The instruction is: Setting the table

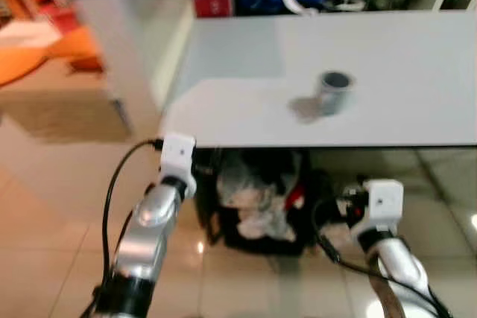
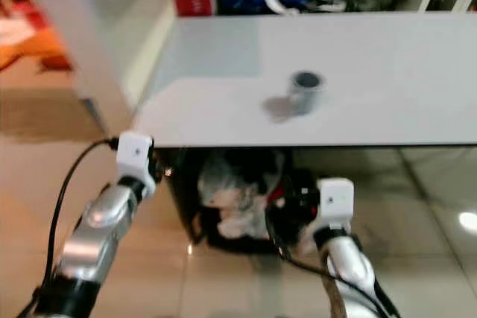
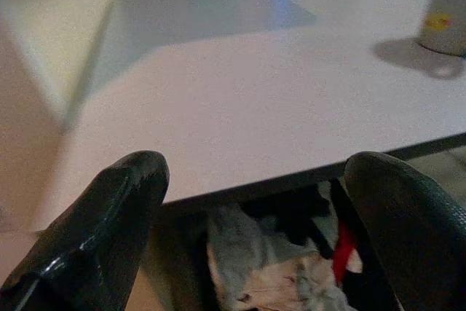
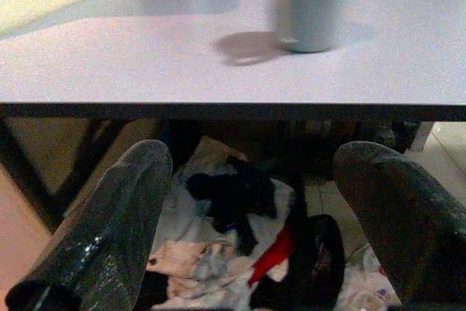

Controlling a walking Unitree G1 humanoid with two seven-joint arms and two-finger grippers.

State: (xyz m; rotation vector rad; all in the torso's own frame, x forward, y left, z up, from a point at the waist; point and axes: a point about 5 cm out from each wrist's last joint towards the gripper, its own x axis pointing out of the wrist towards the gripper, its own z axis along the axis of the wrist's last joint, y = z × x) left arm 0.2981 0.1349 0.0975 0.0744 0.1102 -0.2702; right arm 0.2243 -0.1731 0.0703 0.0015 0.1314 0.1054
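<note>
Both grippers low, short of the white table's (image 1: 246, 121) near edge. Left gripper (image 3: 255, 231) fingers spread wide, nothing btwn them; right gripper (image 4: 251, 223) likewise spread, empty. Grey mug (image 1: 335, 91) upright on the table, back from that edge, nearer the right gripper. Black basket w/ crumpled laundry (image 1: 257, 206) under the table.

Head views above, wrist views level with table (image 1: 387, 102) edge.
</note>
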